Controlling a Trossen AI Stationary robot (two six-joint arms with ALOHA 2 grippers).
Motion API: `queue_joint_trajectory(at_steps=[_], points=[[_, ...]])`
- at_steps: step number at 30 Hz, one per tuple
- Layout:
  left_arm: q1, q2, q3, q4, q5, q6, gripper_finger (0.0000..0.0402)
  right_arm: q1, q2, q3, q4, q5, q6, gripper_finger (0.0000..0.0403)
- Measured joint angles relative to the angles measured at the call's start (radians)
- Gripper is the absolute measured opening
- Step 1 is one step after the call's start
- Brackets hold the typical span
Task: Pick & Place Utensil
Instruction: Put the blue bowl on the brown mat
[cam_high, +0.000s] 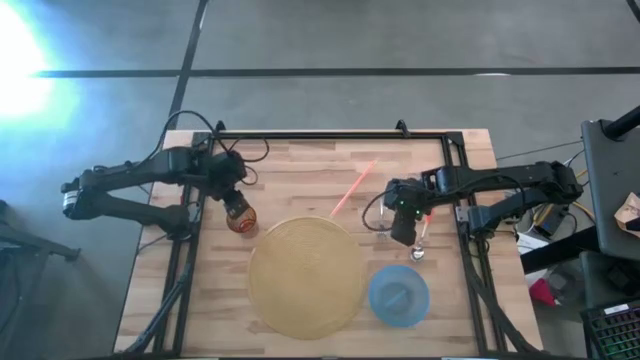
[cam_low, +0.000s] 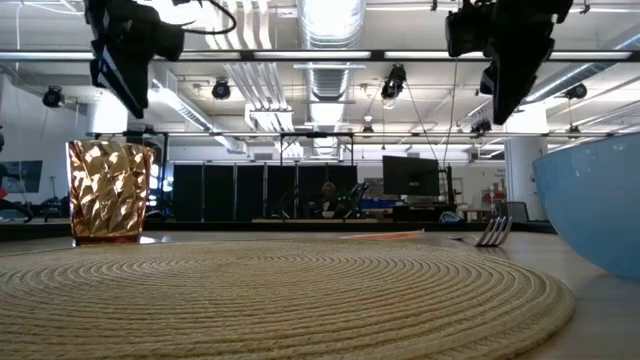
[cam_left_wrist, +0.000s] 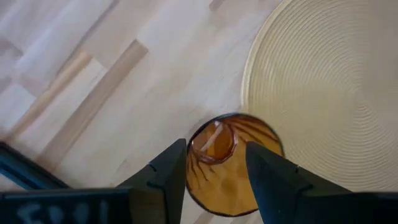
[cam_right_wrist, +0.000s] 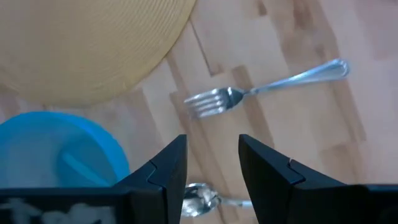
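A silver fork and a silver spoon lie flat on the wooden table by the blue bowl. My right gripper hangs open above the bare wood between them, raised well off the table. The spoon shows just beside that gripper in the high view. My left gripper is open and raised straight above an amber faceted cup, which stands upright on the table next to the mat.
A round woven placemat covers the table's near middle, with the blue bowl at its right. A pink stick lies on the wood toward the far side. A dark frame runs along the table's far edge and sides.
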Motion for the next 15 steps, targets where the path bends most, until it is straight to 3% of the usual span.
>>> queue_joint_trajectory(at_steps=[15], points=[[-0.120, -0.010, -0.007, 0.315, -0.001, 0.145, 0.0155, 0.160, 0.000, -0.074, -0.002, 0.003, 0.183, 0.0123]])
